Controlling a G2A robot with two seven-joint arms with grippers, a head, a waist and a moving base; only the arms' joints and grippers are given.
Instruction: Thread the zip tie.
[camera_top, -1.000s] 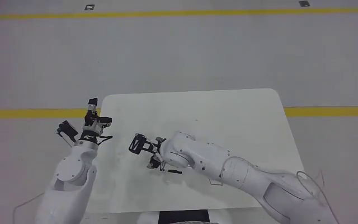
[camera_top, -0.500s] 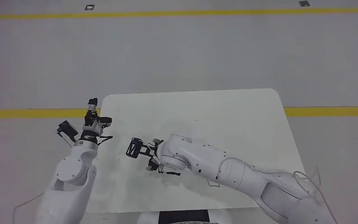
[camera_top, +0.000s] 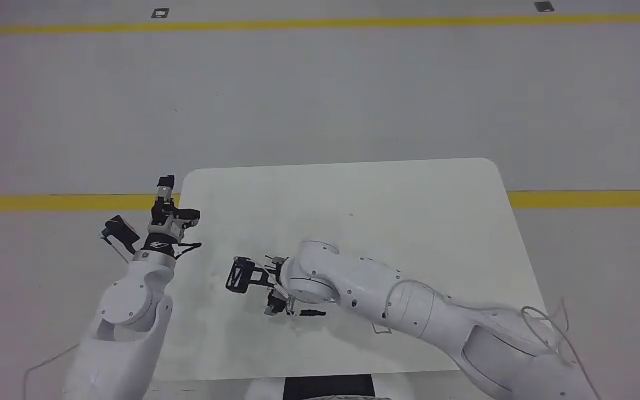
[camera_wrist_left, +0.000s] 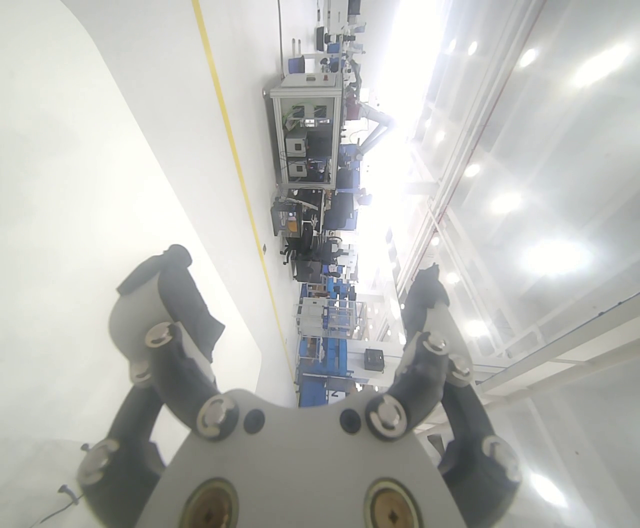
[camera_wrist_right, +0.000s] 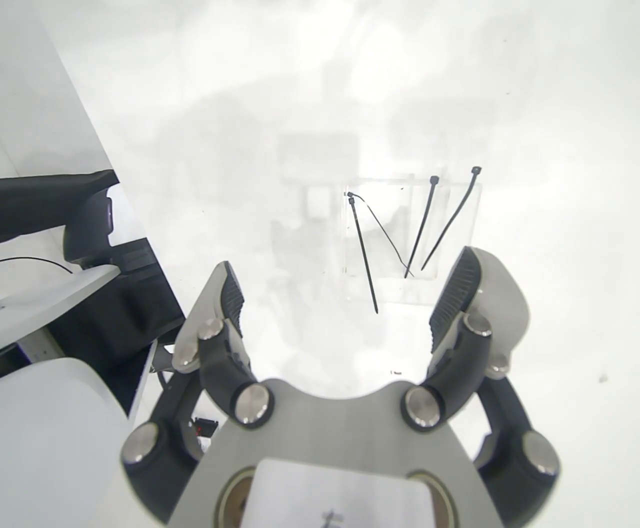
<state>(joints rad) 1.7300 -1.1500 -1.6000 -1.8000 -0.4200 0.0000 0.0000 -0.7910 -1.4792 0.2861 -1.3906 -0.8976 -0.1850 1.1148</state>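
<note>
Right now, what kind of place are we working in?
Probably a factory or robotics lab hall: yellow floor lines, an equipment cabinet across the open floor, and rows of high ceiling lights.

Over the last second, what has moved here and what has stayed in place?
The right tool, open and empty, moved left and toward the near edge of the table. Nothing was taken hold of or let go. The left tool kept its place by the table's left edge.
</note>
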